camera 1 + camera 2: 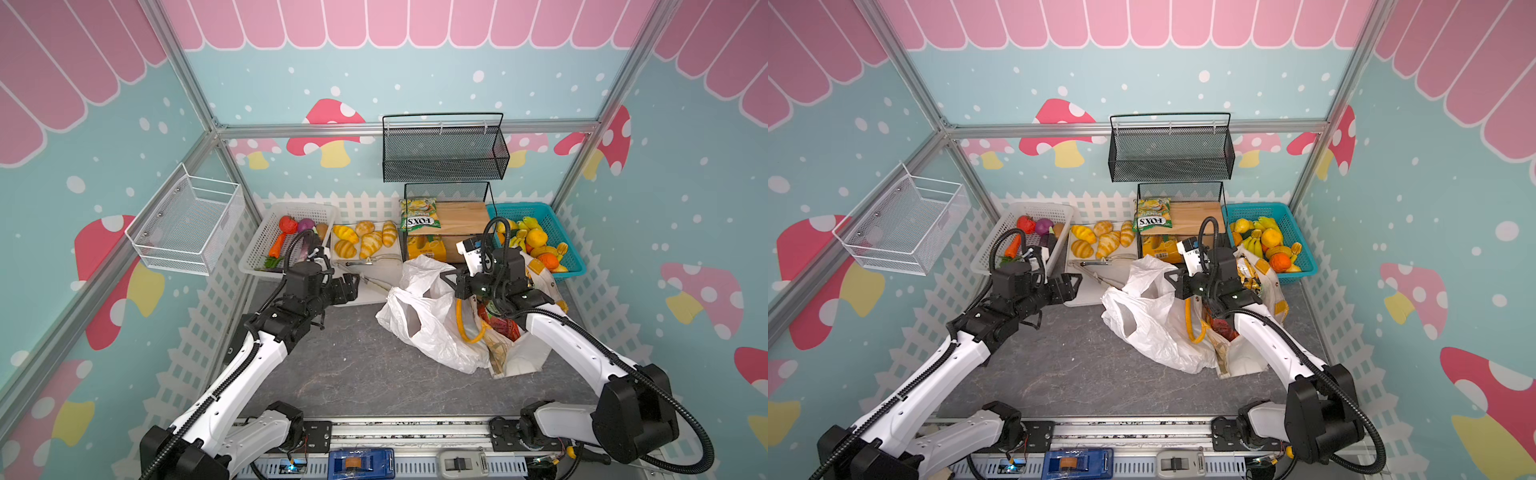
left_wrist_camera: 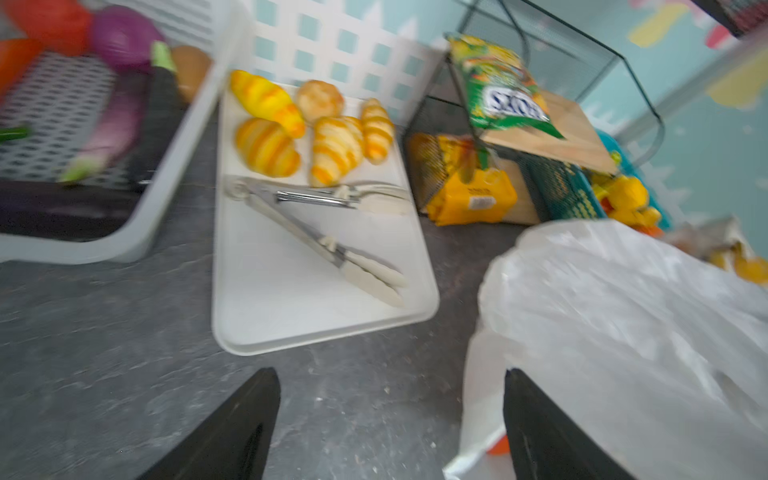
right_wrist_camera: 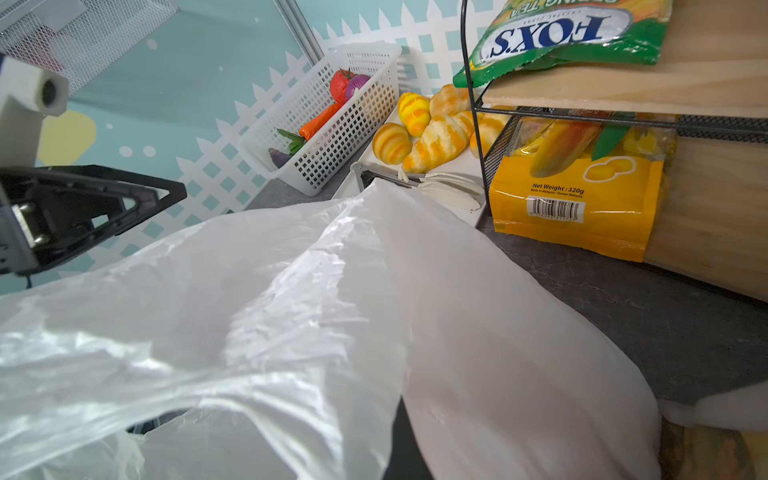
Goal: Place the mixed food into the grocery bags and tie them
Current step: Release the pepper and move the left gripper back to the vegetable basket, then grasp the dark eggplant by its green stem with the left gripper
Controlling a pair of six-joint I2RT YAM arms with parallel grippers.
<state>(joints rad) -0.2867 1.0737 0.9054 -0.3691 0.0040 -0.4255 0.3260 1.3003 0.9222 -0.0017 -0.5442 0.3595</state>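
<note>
Film of the white plastic bag (image 1: pixel 428 332) is thin, light, crinkly and slippery, so it will likely collapse and slide rather than hold a shape. The loop handles or the rim of the mouth look the best places to pinch, with a firm narrow grip. The right gripper (image 1: pixel 446 277) is clenched and appears to pinch the bag's far rim; in the right wrist view the film drapes over it. The left gripper (image 2: pixel 388 374) stands released with nothing between its jaws, just left of the bag, by the near edge of the tray (image 2: pixel 291 316). The stiffer tote (image 1: pixel 523 357) lies touching the bag on its right, with snack packets (image 1: pixel 505 328) inside. The carrot (image 1: pixel 277 246) and purple onion (image 1: pixel 305 224), probably hard and light, sit in the white basket (image 1: pixel 259 245) at far left, beyond the left gripper.
</note>
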